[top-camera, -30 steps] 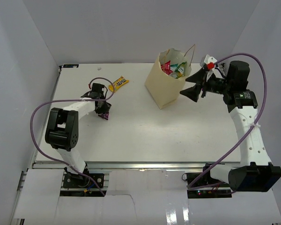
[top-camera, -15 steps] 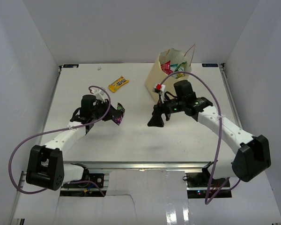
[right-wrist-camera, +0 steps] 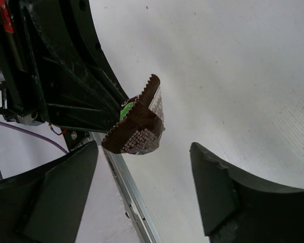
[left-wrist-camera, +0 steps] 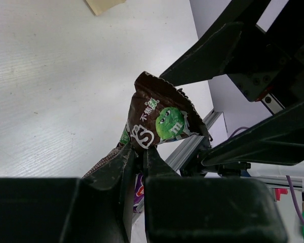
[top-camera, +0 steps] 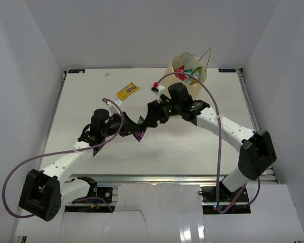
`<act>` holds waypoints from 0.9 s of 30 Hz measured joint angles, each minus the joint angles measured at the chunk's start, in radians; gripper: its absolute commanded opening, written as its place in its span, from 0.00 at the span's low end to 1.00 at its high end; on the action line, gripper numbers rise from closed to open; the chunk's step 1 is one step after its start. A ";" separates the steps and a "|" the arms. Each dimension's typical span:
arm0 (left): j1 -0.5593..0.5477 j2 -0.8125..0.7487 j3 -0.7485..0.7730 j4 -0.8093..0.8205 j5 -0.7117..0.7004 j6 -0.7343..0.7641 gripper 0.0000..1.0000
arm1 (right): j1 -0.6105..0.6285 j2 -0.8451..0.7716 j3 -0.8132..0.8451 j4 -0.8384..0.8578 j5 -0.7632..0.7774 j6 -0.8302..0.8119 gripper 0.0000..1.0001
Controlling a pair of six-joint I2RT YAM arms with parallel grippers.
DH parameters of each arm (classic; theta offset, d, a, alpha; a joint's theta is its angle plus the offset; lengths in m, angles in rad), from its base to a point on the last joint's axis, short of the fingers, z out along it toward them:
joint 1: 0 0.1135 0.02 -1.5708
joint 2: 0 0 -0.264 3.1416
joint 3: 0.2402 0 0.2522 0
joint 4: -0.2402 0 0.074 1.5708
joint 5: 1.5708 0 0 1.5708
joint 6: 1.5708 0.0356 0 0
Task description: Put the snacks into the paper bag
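Our left gripper (left-wrist-camera: 137, 152) clenched on the brown packet (left-wrist-camera: 159, 124), poised between our right gripper's (right-wrist-camera: 143, 152) wide, released jaws.

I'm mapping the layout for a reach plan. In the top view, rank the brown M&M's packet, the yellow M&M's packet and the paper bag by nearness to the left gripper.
1. The brown M&M's packet: pinched in the left gripper itself, near the centre of the view.
2. The yellow M&M's packet: farther back and slightly left.
3. The paper bag: far back, off to the right.
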 measured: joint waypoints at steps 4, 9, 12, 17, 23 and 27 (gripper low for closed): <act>-0.003 -0.010 -0.001 0.005 0.009 -0.010 0.18 | 0.000 0.018 0.004 0.031 -0.010 0.028 0.62; -0.004 -0.010 -0.001 0.006 0.026 -0.014 0.19 | 0.004 0.059 0.004 0.053 -0.060 0.049 0.55; -0.007 -0.010 -0.001 0.006 0.038 -0.015 0.20 | 0.006 0.071 0.004 0.060 -0.085 0.049 0.43; -0.006 -0.003 -0.001 0.010 0.050 -0.014 0.35 | 0.006 0.074 0.006 0.072 -0.140 0.030 0.15; 0.003 -0.004 -0.002 0.006 0.043 0.013 0.59 | -0.016 0.073 0.022 0.069 -0.223 -0.036 0.08; 0.000 -0.021 -0.002 0.005 0.048 0.042 0.67 | -0.044 0.069 0.026 0.069 -0.315 -0.096 0.08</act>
